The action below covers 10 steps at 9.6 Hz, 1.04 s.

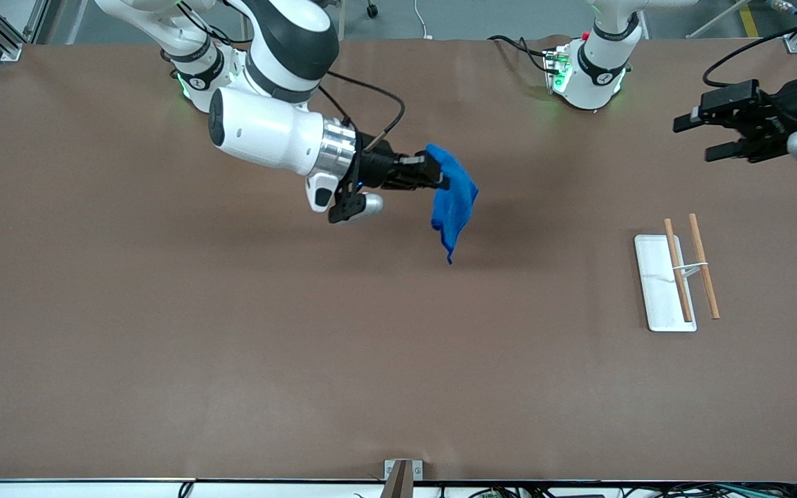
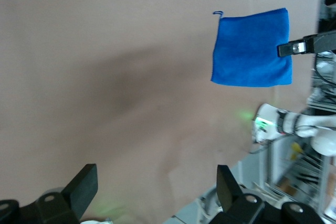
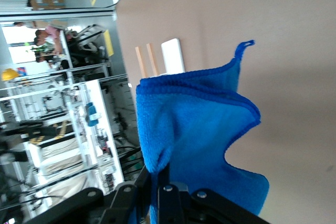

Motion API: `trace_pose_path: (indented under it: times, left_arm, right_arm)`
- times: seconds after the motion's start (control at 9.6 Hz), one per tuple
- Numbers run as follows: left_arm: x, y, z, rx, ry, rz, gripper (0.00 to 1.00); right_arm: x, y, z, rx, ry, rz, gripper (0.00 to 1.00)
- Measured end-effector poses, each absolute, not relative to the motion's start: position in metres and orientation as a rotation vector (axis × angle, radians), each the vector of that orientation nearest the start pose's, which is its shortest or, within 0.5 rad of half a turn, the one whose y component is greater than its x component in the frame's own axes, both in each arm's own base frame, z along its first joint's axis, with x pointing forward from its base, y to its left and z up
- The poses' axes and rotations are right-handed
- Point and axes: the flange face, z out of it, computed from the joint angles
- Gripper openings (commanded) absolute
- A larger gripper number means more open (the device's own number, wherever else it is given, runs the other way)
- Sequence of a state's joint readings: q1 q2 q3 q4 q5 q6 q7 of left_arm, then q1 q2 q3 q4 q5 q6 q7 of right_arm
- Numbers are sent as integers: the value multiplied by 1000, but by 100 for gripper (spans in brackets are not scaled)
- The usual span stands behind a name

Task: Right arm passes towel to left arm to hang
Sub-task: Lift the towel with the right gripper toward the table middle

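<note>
- Front view, right arm [image 1: 267,131]: reaching from its base at the right arm's end of the table, wrist turned sideways over the middle of the brown table [image 1: 232,346].
- Front view, right gripper [image 1: 440,176]: my fingers are pressed together on one edge of the towel [image 1: 455,200]. The cloth hangs free below the grip, clear of the table, tapering to a point at its lowest corner.
- Front view, left arm [image 1: 602,59]: base at the left arm's end of the table; the left gripper [image 1: 699,137] is in the air over that end, fingers spread wide with nothing between them, well apart from the towel. This arm is moving.
- Front view, rack [image 1: 656,277]: a white tray with two wooden rods [image 1: 704,275], lying on the table toward the left arm's end, nearer the front camera than the left gripper.
- Left wrist view: both of my spread fingertips [image 2: 84,184] frame bare table. The towel [image 2: 251,46] shows as a flat blue rectangle in the air, loop tag [image 2: 218,13] at one corner, the right gripper [image 2: 294,49] pinching its edge.
- Right wrist view: the towel [image 3: 199,129] fills the area directly past my closed fingers, bunched where it is pinched, its loop tag [image 3: 243,49] at an outer corner. The rack [image 3: 173,56] and its rods [image 3: 146,60] lie farther off on the table.
</note>
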<state>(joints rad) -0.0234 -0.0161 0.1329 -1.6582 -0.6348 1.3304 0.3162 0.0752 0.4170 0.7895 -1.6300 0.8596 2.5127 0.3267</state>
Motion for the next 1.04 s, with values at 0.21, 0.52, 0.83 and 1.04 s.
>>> trace_pose_path:
  times: [0.21,0.52,0.83,1.04]
  left_arm:
    - [518,-37,554,2208,-294,-279,100]
    - [500,-52,487,1951,-270,-310,100]
    - [497,-66,472,1744,-149,-234,99]
    - [492,-80,460,1648,-83,-221,93]
  right_arm:
    - [508,481,525,-1962,233,205,0]
    - [497,496,551,-1868,256,234,0]
    - [492,501,556,-1853,256,230,0]
    - [492,501,556,-1853,258,231,0]
